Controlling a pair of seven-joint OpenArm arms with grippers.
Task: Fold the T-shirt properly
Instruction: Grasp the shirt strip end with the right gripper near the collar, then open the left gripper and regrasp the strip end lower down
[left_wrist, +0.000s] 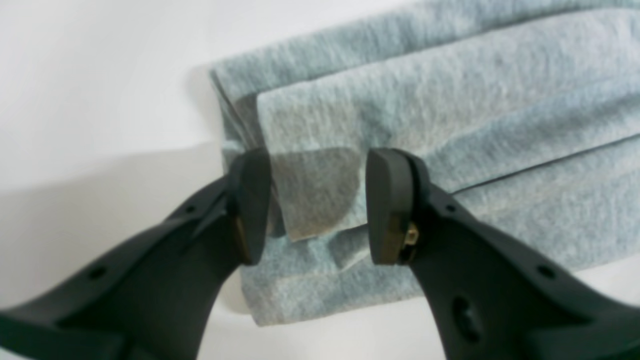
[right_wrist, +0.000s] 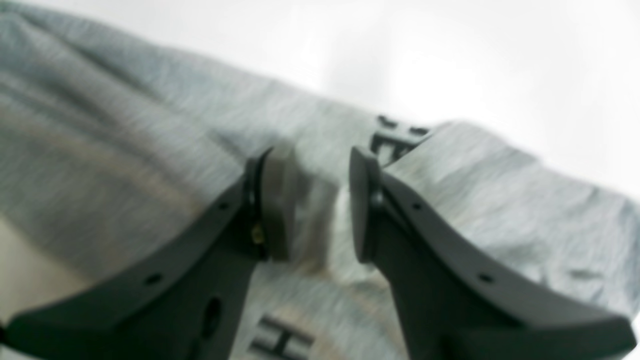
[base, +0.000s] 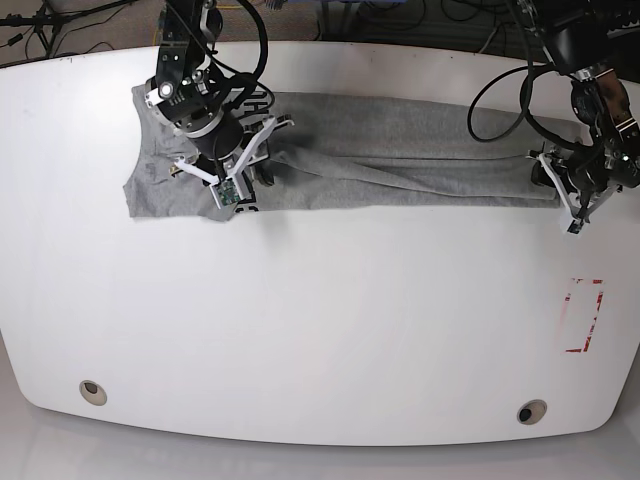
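Item: heather-grey soft cotton T-shirt (base: 400, 150), folded lengthwise into a long band across the far half of the white oval table (base: 300, 330), running from one claw to the other.

Right claw (right_wrist: 320, 200), at the band's wider end: black fingers stand a little apart, straddling a raised ridge of cloth. Whether the pads pinch that ridge cannot be told; the wrist view is blurred. Black block lettering (right_wrist: 395, 140) shows just beyond the claw and again below it, both patches cut off by folds and fingers, unreadable. In the base view the arm hides the cloth under it.

Left claw (left_wrist: 317, 200), at the narrow end: fingers spread, a folded corner of the stacked layers lying loose between them. One pad touches the fabric edge; the other's contact is unclear.

Red rectangular outline (base: 583, 315): on bare table, nearer the camera than the left claw, well apart from the shirt.
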